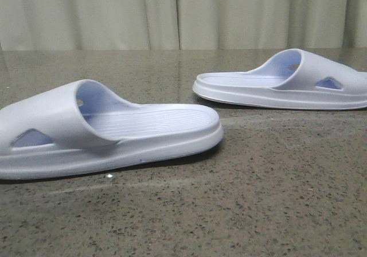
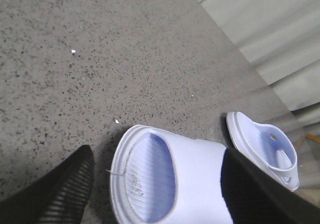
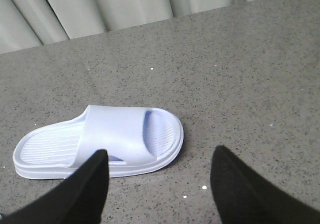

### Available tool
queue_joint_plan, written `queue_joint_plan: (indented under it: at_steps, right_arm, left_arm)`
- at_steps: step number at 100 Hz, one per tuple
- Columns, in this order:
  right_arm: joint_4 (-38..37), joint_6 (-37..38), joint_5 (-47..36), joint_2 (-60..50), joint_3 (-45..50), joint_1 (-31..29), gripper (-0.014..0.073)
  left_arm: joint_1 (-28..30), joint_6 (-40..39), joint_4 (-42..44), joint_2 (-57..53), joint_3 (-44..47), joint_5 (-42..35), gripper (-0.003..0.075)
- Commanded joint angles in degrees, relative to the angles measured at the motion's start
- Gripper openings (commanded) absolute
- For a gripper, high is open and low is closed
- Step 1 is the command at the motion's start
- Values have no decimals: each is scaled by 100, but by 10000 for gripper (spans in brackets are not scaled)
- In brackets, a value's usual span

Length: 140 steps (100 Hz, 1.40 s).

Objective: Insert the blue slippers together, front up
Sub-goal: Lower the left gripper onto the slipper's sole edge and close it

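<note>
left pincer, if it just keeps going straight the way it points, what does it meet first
Most likely the near blue slipper: the left pincer is open with that slipper's toe end between its fingers. Depth is unclear, so it may reach the stone table beneath instead.

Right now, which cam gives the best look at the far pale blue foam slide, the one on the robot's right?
Right wrist view: the far pale blue foam slide shows whole, from above, strap and ribbed footbed clear. Front view shows it side-on, cropped at the frame edge. Left wrist view shows it small, partly hidden behind a dark finger.
</note>
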Motion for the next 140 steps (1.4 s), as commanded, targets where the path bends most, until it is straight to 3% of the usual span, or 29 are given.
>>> queue_joint_plan:
  at_steps: [1, 84, 140]
  right_arm:
    - [27, -15, -452, 48, -201, -43, 383]
    - [114, -15, -578, 48, -201, -43, 383]
    - [114, -15, -591, 48, -201, -43, 383]
  left_arm:
    - [13, -55, -365, 126, -44, -363, 475]
    - [13, 80, -824, 1592, 6, 66, 474]
    - [13, 1971, -2509, 2567, 6, 653, 424]
